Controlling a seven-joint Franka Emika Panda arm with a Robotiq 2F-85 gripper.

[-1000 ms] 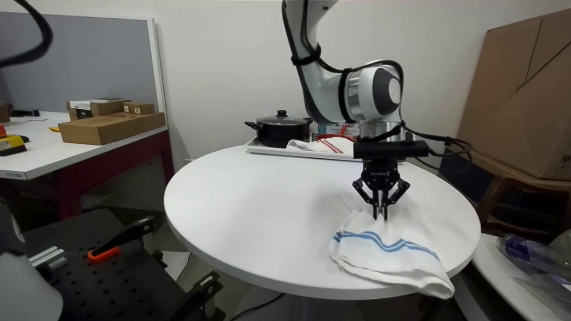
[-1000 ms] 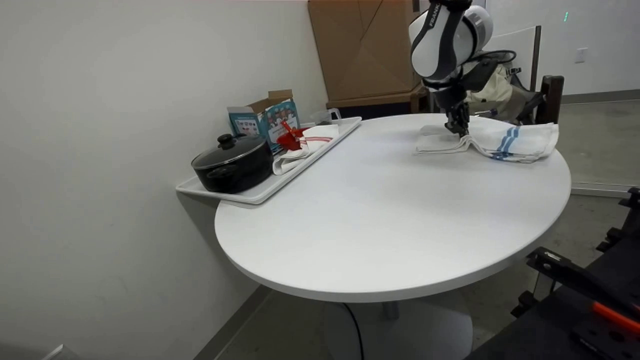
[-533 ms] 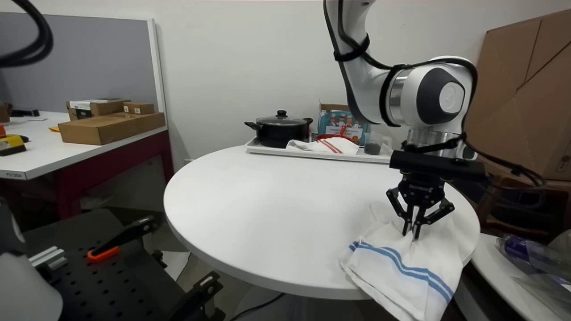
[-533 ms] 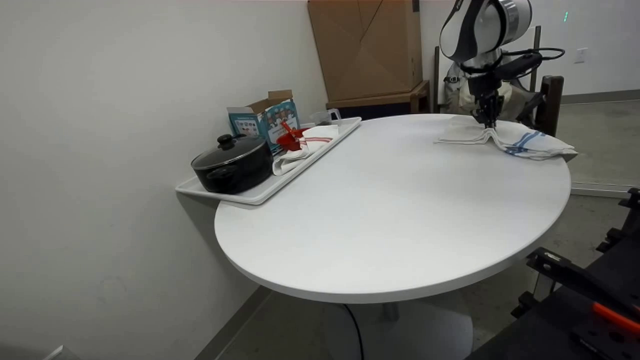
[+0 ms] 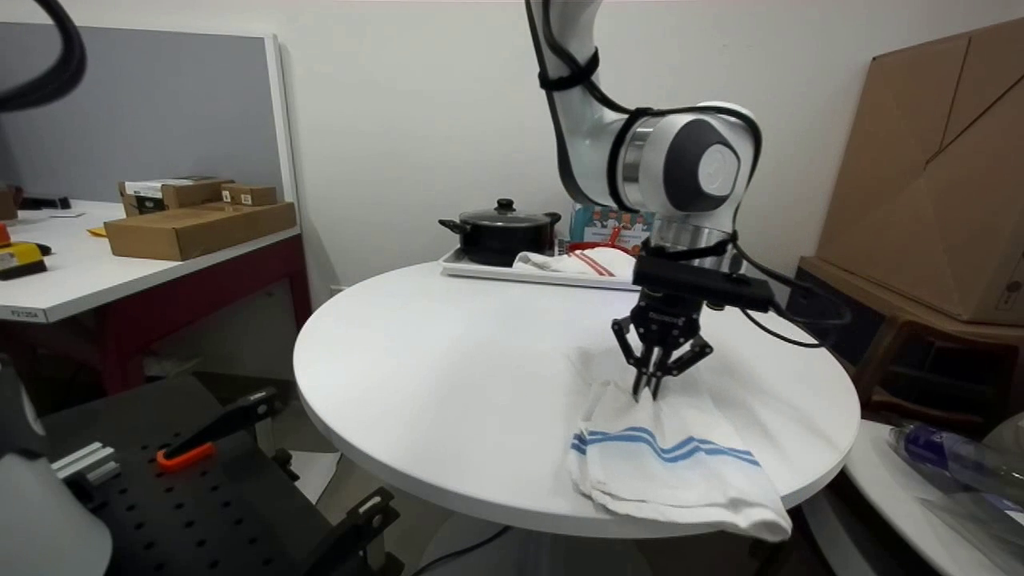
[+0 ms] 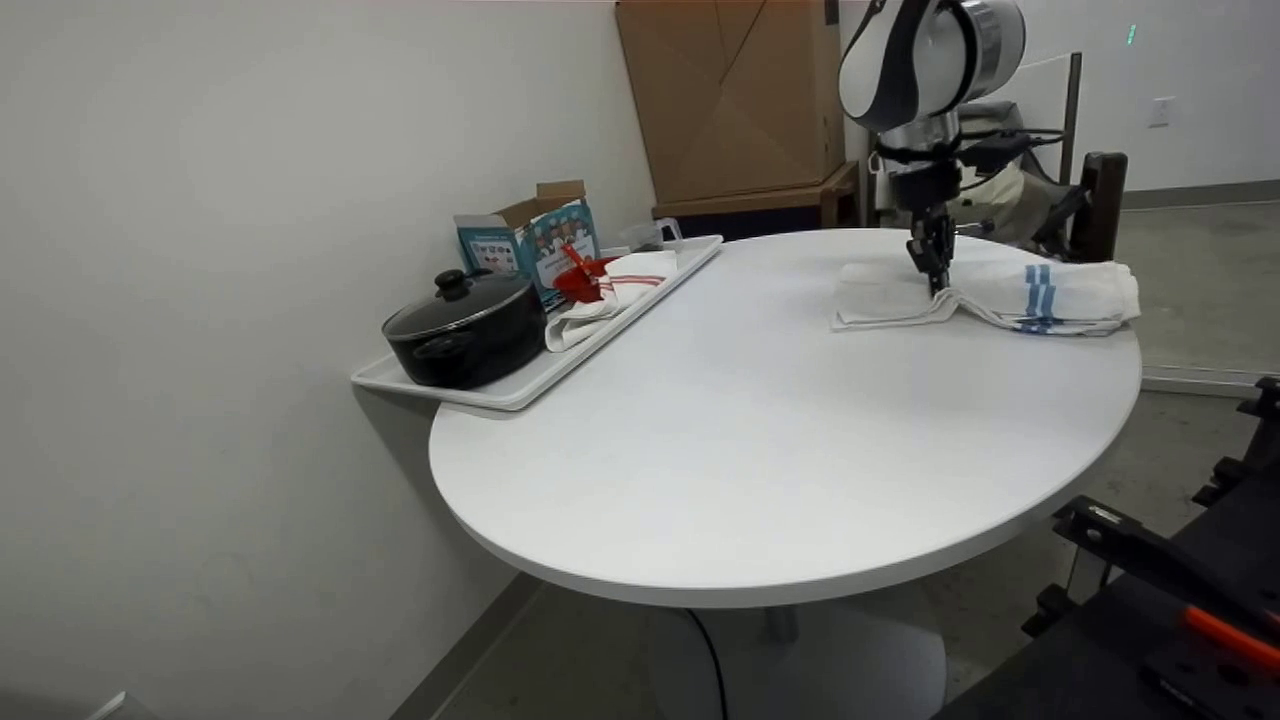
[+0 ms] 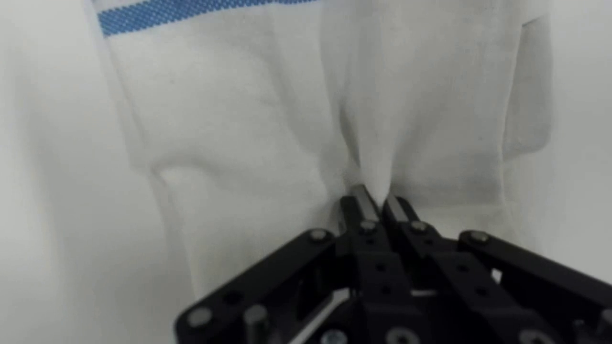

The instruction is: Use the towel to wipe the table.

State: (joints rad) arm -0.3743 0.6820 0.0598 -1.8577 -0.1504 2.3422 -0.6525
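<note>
There, my fingers [image 7: 353,212] clamp a raised fold of the blue-striped white towel [image 7: 258,114], light, soft and floppy I reckon, best pinched inside its edges!

The edge label [image 5: 24,314] on the rectangular bench [image 5: 80,276] appears to read "F2120A"; print on the teal carton [image 6: 566,240] is illegible.

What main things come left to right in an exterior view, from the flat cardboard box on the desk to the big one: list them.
In an exterior view: flat cardboard box, lidded two-handled black pot, red-striped white cloth, Robotiq gripper pinching the blue-striped towel, big cardboard box.
</note>
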